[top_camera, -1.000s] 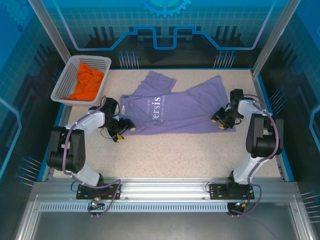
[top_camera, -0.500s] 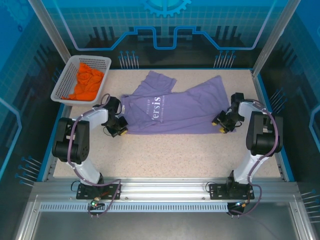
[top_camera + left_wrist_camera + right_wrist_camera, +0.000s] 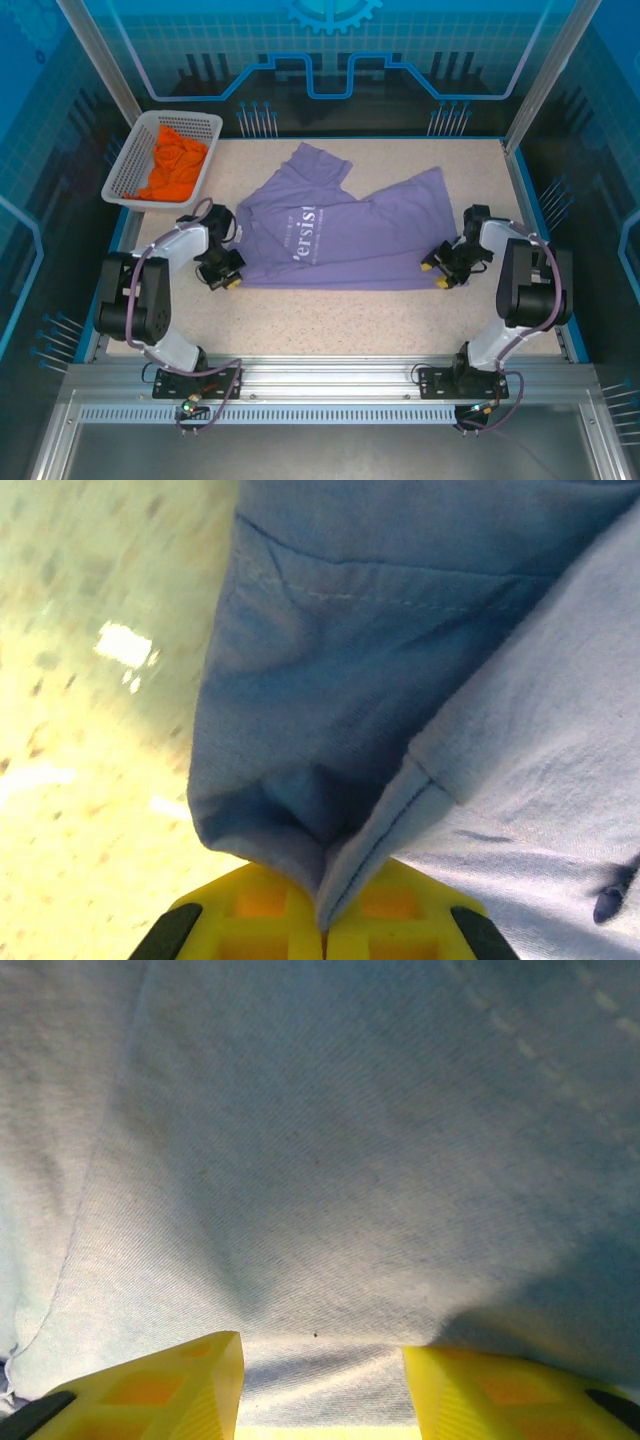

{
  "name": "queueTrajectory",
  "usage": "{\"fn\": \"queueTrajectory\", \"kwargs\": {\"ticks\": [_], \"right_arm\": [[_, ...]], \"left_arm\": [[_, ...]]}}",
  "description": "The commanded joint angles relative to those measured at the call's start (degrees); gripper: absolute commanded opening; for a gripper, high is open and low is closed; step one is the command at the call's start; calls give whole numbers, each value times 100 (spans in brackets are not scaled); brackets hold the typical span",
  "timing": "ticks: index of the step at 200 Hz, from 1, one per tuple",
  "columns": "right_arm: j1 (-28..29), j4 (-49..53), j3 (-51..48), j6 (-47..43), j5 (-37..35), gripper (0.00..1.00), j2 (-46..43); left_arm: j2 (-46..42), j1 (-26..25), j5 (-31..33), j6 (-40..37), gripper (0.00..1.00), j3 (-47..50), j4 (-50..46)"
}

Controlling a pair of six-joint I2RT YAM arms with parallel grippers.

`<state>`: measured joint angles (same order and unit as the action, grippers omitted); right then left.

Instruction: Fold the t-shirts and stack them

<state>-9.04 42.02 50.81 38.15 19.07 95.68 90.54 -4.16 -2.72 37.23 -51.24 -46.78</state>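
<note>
1. Speckled beige table (image 3: 350, 320) inside a blue-lit enclosure. Both my arms work from the near edge.
2. Lavender t-shirt (image 3: 350, 235) lies spread across mid-table w/ white lettering (image 3: 303, 232) facing up. One sleeve points toward the back, and the near edge runs btwn my two grippers. Not folded yet.
3. Orange t-shirt (image 3: 175, 165) sits bunched in the white mesh basket (image 3: 213, 122) at back-left, well apart from the lavender one. Prob. waiting its turn.
4. Left gripper (image 3: 322, 925): fingers pressed together w/ a bunched fold of lavender hem pinched btwn them. The cloth rises out of the pinch in the wrist view. Grip is at the shirt's near-left corner, prob. so that corner can be pulled or carried.
5. Right gripper (image 3: 320, 1365): yellow fingers stand apart, lavender cloth lying across the gap, not clamped. It sits at the shirt's near-right edge, approx. opposite my left one.
6. Why this way, imo: one gripper per end of the same edge lets me tension the cloth & lift it evenly for a fold. Only the left end is secured.
7. Stage: early, i.e. flattening or first fold of shirt one. Stacking not begun.
8. Risk: pulling w/ left alone would drag & skew the shirt. Right needs a firm pinch first.
</note>
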Motion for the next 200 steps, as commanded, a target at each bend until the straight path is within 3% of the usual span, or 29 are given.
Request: {"fn": "queueTrajectory", "kwargs": {"ticks": [1, 98, 131, 143, 176, 200], "right_arm": [[33, 630, -522, 117, -342, 50, -138], [139, 715, -1472, 298, -434, 59, -1210], [179, 814, -1304, 271, -586, 67, -1699], [233, 866, -1151, 295, -694, 67, -2013], [534, 559, -794, 351, -776, 70, -2804], [1283, -373, -559, 329, -415, 63, -2901]], "left_arm": [[-353, 82, 237, 228, 0, 309, -618], [-1452, 243, 384, 1289, 12, 1161, -966], [-1776, 302, 513, 1241, 52, 818, -1151], [-1844, 305, 584, 1207, 59, 550, -1283], [-1987, 252, 351, 1136, 60, -19, -1215], [-1983, -65, -338, 1071, 46, -107, -749]]}}
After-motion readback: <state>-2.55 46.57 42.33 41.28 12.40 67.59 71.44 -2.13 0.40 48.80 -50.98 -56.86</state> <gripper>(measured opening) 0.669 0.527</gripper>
